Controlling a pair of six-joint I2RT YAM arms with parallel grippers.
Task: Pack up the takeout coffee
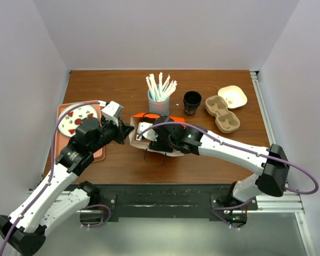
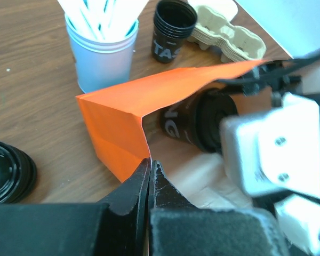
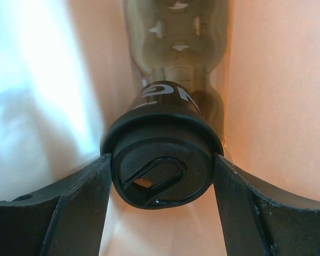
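The takeout coffee [image 3: 162, 160], a dark brown cup with a round black lid, lies on its side inside the mouth of an orange paper bag [image 2: 122, 106]. My right gripper [image 3: 161, 162] is shut on the coffee, one finger on each side of the lid. The cup also shows in the left wrist view [image 2: 194, 120]. My left gripper [image 2: 150, 166] is shut on the bag's left rim and holds the mouth up. In the top view the bag [image 1: 173, 118] lies mid-table, with the left gripper [image 1: 129, 130] at its left and the right gripper [image 1: 149, 136] reaching into it; the cup is hidden there.
A blue straw holder [image 1: 159, 101], an all-black cup [image 1: 192, 102] and pulp cup carriers [image 1: 222, 114] stand behind the bag. A tray with a plate [image 1: 77, 120] is at the left. A stack of black lids [image 2: 8, 170] lies near the left gripper. A pulp carrier [image 3: 176, 37] sits deeper in the bag.
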